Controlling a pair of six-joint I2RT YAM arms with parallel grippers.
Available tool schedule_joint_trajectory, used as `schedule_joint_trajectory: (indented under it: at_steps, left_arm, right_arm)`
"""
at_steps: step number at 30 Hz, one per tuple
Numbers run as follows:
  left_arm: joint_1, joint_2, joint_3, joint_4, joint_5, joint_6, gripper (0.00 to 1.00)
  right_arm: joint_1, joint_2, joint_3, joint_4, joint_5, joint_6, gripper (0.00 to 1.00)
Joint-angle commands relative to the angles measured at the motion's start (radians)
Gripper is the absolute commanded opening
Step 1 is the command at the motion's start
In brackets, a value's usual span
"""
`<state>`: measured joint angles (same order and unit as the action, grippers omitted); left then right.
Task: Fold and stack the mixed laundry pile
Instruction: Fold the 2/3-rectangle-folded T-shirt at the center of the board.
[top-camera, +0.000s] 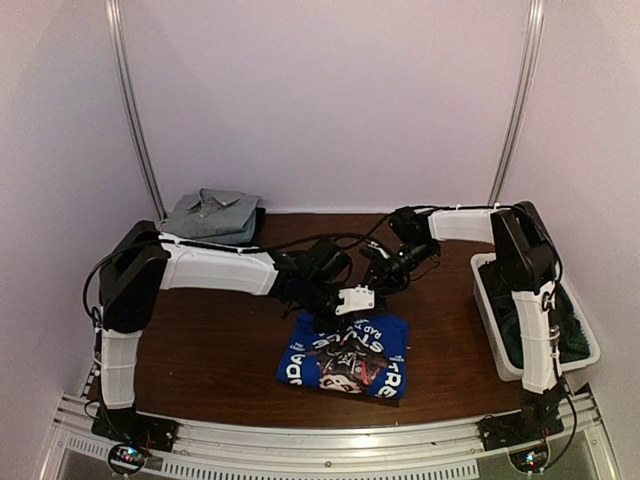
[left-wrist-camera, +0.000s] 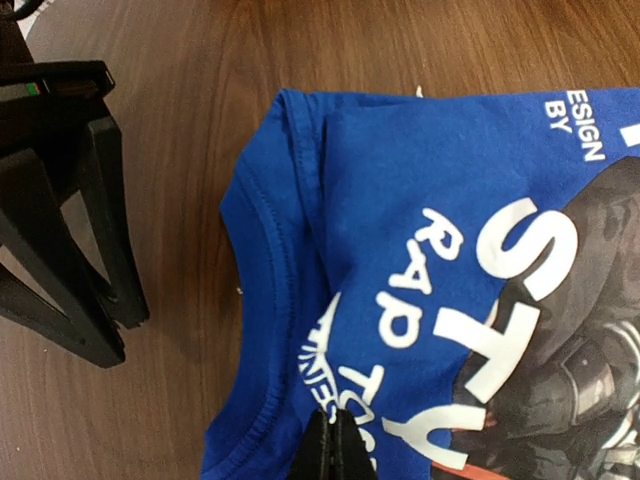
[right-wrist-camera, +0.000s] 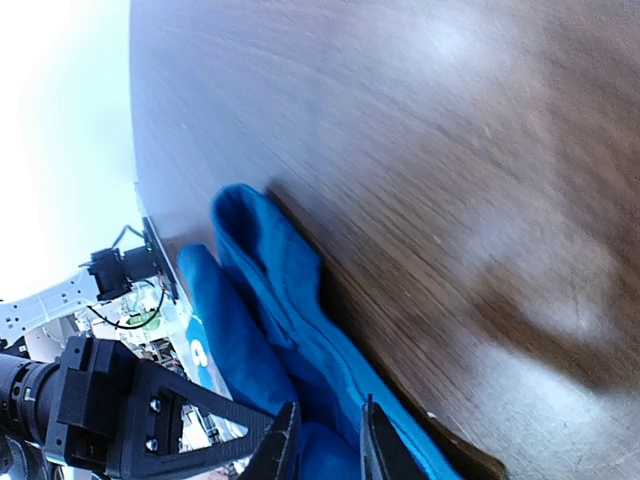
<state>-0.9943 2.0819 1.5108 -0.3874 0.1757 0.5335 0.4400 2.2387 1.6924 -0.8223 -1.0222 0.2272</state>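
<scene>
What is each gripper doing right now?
Left gripper: closed, tips on the blue shirt.
Right gripper: jaws around a shirt fold; grip cannot be told.

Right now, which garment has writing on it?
The blue T-shirt mid-table, printed with white letters; the grey shirt at back left and the dark cloth in the bin look plain.

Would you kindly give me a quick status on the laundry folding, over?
Left fingers shut over blue shirt hem. Right fingers astride its fold, grip unclear. Shirt folded mid-table; grey shirt folded far left. Nothing blocking.
</scene>
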Motion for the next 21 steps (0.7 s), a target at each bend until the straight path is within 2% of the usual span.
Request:
schedule_joint_trajectory:
  at_steps: [1, 7, 13, 21]
  left_arm:
    - [-0.021, 0.043, -0.032, 0.045, 0.026, 0.017, 0.0]
    - [-0.059, 0.044, -0.136, 0.043, 0.045, 0.024, 0.0]
    - [-0.119, -0.037, -0.255, 0.047, 0.052, -0.001, 0.0]
    - [-0.129, -0.135, -0.318, 0.067, 0.017, -0.035, 0.0]
  right_arm:
    - [0.015, 0.002, -0.052, -0.058, 0.049, -0.039, 0.23]
    - [0.022, -0.051, -0.109, -0.038, 0.05, -0.03, 0.23]
    - [0.068, -0.097, -0.164, 0.0, 0.007, -0.006, 0.21]
    - [0.16, -0.068, -0.235, 0.025, -0.025, -0.007, 0.09]
